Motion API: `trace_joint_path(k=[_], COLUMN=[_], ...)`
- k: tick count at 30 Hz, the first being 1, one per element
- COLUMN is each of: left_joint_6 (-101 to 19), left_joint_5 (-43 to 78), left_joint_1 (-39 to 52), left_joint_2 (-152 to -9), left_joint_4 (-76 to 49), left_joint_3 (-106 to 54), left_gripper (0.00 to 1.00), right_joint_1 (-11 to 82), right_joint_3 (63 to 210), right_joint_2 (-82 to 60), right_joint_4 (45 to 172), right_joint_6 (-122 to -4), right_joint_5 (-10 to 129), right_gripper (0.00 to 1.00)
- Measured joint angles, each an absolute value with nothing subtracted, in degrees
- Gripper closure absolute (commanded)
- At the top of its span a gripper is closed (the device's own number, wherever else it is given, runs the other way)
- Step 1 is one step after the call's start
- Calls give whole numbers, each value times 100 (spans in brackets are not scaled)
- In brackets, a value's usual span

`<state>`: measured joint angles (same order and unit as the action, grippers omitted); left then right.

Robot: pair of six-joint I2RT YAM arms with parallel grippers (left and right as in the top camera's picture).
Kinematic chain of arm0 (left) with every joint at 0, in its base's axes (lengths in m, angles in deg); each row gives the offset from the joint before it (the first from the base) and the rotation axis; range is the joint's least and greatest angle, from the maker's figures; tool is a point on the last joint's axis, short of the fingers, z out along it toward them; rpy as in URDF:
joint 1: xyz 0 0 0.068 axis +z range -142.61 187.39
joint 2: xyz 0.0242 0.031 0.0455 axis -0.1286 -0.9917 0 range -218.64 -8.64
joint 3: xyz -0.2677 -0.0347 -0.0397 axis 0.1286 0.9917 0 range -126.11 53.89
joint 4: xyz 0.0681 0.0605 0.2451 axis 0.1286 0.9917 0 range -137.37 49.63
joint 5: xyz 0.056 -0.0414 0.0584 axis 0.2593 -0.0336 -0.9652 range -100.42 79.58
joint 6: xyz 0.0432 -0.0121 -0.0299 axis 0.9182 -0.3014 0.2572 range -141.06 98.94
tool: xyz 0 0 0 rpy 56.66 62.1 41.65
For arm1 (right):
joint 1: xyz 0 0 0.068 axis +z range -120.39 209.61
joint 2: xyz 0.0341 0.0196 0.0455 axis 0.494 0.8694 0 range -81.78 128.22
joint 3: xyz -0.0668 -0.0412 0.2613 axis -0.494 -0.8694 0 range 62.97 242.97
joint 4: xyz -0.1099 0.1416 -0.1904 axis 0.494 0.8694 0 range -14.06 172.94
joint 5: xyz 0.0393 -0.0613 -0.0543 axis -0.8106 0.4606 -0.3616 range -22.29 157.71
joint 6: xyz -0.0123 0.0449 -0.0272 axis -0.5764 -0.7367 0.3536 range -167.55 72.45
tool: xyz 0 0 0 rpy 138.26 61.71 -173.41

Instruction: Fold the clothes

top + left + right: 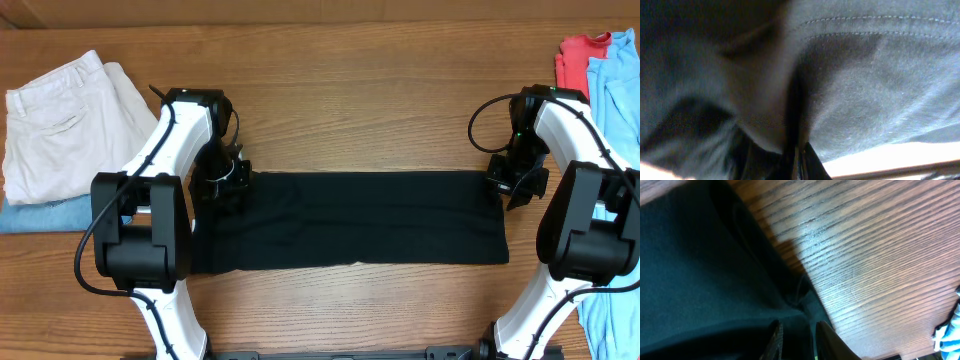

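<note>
While overhead shows the one black shirt (pixel 360 220) as a long strip mid-tabletop (pixel 350 110), only the left wrist view shows its hem stitching (pixel 865 27). Left claw (pixel 225 185) clamped tight on shirt's left end. Right claw (pixel 515 185) narrow, shirt's right corner between its fingers (pixel 827 340). Two claws, one shirt.

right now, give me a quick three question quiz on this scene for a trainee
1. True or false: the black shirt lies as a long flat band.
2. Which garment lies at the far left? A red top; B cream trousers; C grey towel.
3. Fill in: the left tool pinches one ___ of the shirt.
Key: 1 true; 2 B; 3 end.
</note>
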<state>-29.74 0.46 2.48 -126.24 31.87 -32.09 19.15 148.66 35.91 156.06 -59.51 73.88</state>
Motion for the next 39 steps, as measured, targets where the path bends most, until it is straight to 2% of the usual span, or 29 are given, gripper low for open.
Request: trace_joint_path(k=[7,11,14,16,30,39], left_joint_6=[-3018,-3191,-3296,-3326,-3468,-3510], left_joint_5=[-186,-540,-695,-752,-811,-792], left_joint_1=[248,248,248,248,3,-14], left_joint_2=[-12624,-12624,-12624,-12624,-12624,-12425], left_joint_4=[3891,3839,3688,3570,2385,2134], left_joint_3=[-3209,-3209,-3209,-3209,-2265,-1856], left_gripper=[95,90,81,67,66,62], right_joint_1=[1915,1915,1915,1915,1910,1408], right_joint_3=[14866,14866,14866,14866,14866,14866], right_joint_2=[3591,3591,3591,3591,3591,3558], right_joint_4=[15610,15613,15637,15652,15637,15479], right_joint_6=[-5951,-5951,-5951,-5951,-5949,-5210], right_joint_5=[7391,7391,7391,7391,7382,6470], right_gripper=[74,74,74,74,74,66])
